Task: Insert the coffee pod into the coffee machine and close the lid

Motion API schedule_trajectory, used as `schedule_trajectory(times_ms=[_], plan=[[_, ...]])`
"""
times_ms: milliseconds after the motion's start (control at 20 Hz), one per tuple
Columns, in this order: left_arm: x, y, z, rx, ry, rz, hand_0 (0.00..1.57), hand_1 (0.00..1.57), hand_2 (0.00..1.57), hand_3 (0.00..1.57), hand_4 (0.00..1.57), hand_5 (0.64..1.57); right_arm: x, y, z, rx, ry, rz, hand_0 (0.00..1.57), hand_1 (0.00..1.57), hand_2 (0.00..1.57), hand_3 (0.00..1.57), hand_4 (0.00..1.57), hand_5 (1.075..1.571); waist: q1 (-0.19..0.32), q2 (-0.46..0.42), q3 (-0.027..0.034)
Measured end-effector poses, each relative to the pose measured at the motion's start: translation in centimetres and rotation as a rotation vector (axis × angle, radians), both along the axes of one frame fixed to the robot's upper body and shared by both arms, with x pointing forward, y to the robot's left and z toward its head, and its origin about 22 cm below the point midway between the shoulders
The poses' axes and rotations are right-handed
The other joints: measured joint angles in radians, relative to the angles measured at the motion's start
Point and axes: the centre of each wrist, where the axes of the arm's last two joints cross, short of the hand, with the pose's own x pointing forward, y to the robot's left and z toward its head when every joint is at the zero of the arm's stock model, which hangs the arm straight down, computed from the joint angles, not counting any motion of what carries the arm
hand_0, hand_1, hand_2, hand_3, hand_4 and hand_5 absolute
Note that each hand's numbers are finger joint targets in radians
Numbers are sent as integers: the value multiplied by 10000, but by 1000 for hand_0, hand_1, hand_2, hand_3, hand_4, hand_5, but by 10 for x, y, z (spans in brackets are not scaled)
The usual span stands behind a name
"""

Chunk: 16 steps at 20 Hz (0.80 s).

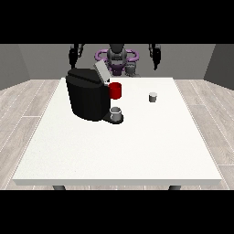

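Worktop (pixel 137 151), white and broad, fills the middle of the frame, with the robot small beyond its far edge at upper centre. On the worktop's left part stands a black coffee machine (pixel 87 98), its grey lid (pixel 101 72) tilted up and open at the top. A red part (pixel 115 90) juts from the machine's right side, and a small grey cup (pixel 116 114) stands on the machine's base just below it. The coffee pod (pixel 153 97), a small grey-white cylinder, stands upright on the worktop right of centre, well apart from the machine. The robot hand at the view's left (pixel 72 57) and the robot hand at the view's right (pixel 156 57) both hang at the upper part of the frame, behind the worktop's far edge, touching nothing; whether their fingers are spread or curled I cannot tell.
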Motion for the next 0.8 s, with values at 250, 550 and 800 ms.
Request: schedule_trajectory(times_ms=[250,550,800], plan=[[-4,10,-5,-190,-457,-338,0,0,0,0,320,1571,-3,-4,-8,295,229,-296,0,0,0,0,128,1571,219,41,-77],[-4,44,1,802,-675,-559,0,0,0,0,0,1571,-4,-4,-9,901,-566,-1547,0,0,0,0,145,1571,62,55,-100],[21,73,19,1428,-282,-341,0,0,0,0,0,1571,-1,10,-4,1205,-1232,-1476,0,0,0,0,158,1571,-376,494,-103]])
